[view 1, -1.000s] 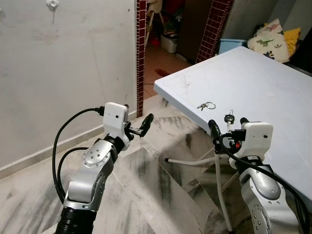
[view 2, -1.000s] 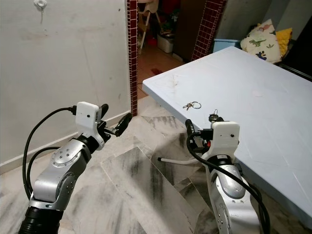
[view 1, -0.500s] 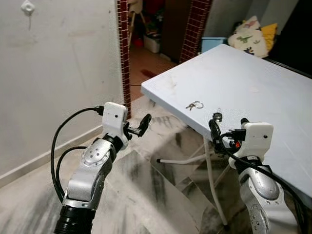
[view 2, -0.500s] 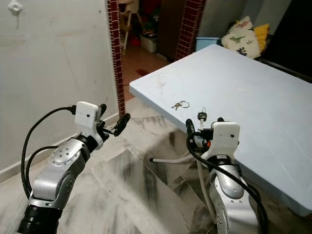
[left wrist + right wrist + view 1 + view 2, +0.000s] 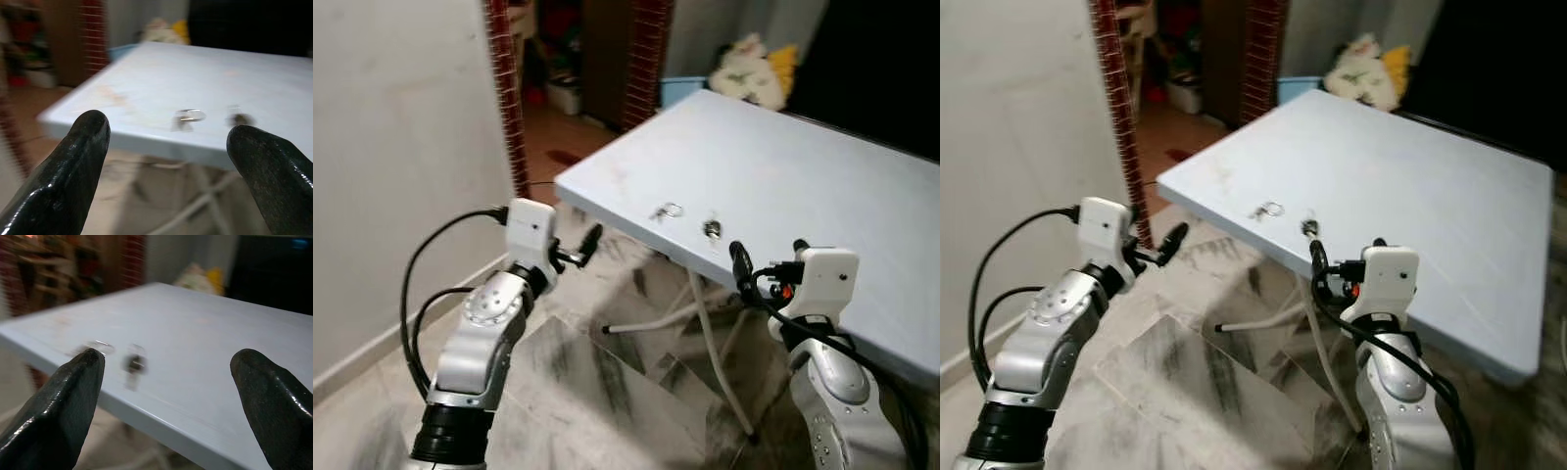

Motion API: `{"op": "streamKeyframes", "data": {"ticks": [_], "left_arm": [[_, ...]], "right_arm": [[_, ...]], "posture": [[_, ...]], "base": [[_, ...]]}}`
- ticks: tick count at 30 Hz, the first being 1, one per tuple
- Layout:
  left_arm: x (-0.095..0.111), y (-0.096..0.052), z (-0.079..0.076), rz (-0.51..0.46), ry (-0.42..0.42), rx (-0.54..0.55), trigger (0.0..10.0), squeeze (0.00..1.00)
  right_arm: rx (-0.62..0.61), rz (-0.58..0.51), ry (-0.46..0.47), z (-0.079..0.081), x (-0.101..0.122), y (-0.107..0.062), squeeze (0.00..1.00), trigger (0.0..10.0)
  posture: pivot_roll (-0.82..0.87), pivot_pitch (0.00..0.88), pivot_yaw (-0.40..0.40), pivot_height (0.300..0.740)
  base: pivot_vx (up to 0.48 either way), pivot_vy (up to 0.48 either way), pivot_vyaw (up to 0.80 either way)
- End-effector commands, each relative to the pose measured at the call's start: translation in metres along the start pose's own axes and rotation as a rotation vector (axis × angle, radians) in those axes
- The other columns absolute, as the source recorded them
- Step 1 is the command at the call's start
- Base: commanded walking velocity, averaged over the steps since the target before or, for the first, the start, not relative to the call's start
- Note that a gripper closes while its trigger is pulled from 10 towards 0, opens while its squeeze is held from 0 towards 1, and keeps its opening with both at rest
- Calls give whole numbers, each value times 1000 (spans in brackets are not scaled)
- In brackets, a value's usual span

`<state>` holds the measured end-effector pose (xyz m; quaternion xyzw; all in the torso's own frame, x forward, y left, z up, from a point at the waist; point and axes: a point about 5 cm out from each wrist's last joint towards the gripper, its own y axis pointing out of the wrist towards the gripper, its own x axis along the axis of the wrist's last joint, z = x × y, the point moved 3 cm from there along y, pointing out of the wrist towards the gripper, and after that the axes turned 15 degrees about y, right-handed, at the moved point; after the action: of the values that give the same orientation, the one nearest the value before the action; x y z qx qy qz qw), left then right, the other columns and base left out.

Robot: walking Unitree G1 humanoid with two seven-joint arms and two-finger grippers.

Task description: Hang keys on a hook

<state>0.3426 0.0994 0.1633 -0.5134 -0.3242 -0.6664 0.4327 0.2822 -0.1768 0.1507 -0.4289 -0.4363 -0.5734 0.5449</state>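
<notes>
Motion blur softens every view. On the pale blue counter (image 5: 803,166), the small silver ring of keys (image 5: 666,211) and the dark-headed key (image 5: 712,229) beside it are too small and smeared to count or read. Through the wrist views they are ghosted streaks. The counter's far right corner is cut off in the left eye view. The soft yellow-and-white cushions (image 5: 754,73) beyond it are a blur.
</notes>
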Motion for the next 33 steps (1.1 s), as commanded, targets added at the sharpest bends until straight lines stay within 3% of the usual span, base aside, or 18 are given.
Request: {"op": "streamKeyframes", "data": {"ticks": [1, 10, 33], "left_arm": [[-5, -3, 5, 23, 15, 7, 10000, 0], [-4, 0, -4, 32, 22, -55, 10000, 0], [-5, 2, -5, 36, 32, -81, 10000, 0]], "right_arm": [[24, -25, 8, 7, 5, 2, 0, 10000], [-3, -60, 26, 6, 5, 6, 0, 10000], [-24, -112, 32, 3, 7, 19, 0, 10000]], "posture": [[75, 19, -21, 740], [108, 1, 32, 740], [137, 0, 50, 740]], "base": [[0, 0, -788], [0, 0, -728], [0, 0, 0]]}}
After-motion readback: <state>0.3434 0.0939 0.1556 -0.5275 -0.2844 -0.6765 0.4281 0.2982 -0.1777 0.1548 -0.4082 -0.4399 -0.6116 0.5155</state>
